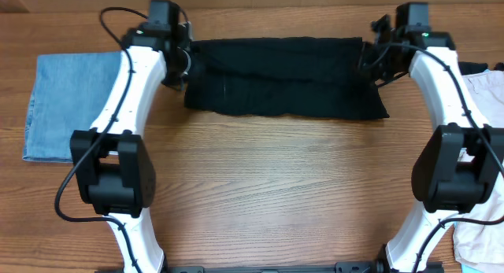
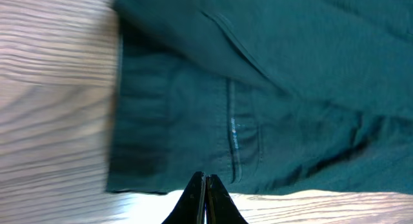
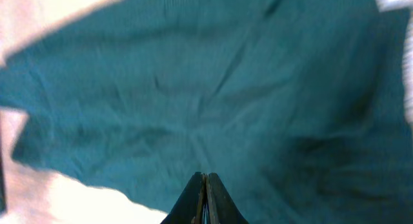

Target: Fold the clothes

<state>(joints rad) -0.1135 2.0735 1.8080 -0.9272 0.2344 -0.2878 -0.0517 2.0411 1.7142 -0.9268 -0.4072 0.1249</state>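
Note:
The black garment (image 1: 283, 80) lies in a long, flat folded strip across the far middle of the table. It fills the left wrist view (image 2: 271, 88) and the right wrist view (image 3: 213, 88). My left gripper (image 1: 187, 64) is at its left end. Its fingertips (image 2: 205, 179) are pressed together over the cloth, with nothing seen between them. My right gripper (image 1: 368, 62) is at the right end. Its fingertips (image 3: 205, 177) are also together above the cloth. The light-blue denim piece (image 1: 67, 100) lies flat at the far left. The beige piece (image 1: 488, 92) lies at the right edge.
The wooden table (image 1: 276, 186) stretches between the two arm bases. More pale cloth (image 1: 482, 245) lies at the bottom right corner, beside the right arm's base.

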